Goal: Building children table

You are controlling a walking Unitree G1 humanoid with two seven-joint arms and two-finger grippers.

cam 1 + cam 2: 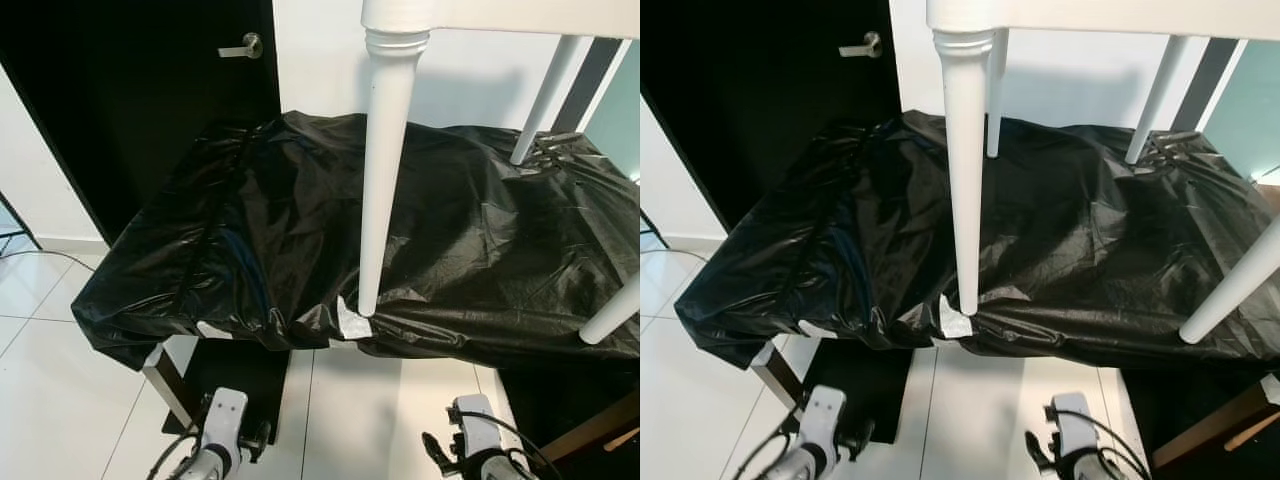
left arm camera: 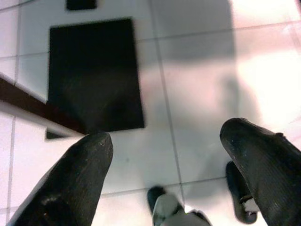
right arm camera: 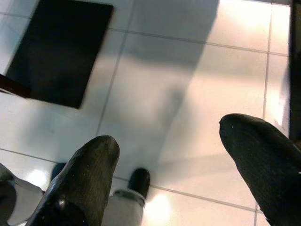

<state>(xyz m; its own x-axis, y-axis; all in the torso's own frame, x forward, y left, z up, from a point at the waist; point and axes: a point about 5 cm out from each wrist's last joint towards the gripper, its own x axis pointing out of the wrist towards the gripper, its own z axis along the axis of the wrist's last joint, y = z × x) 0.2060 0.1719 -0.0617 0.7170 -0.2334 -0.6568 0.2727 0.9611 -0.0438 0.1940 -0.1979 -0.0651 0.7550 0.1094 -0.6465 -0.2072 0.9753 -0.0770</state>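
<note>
1. Left eye view: the white turned-leg wooden children's table [image 1: 390,150] stands on the counter draped in black plastic sheet [image 1: 250,260], one leg right at its front edge. I judge a nudge could tip it off.
2. Left wrist view: the left hand [image 2: 164,162] hangs open, empty, over the white tiled floor [image 2: 197,70].
3. Right wrist view: the right hand [image 3: 169,157] is likewise open, touching nothing.

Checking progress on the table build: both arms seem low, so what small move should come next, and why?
Probably raise the right hand toward the nearest white table leg. Both hands hang open over the tiled floor, holding nothing, the left hand too, while the white table stands on the black plastic sheet, untouched.
</note>
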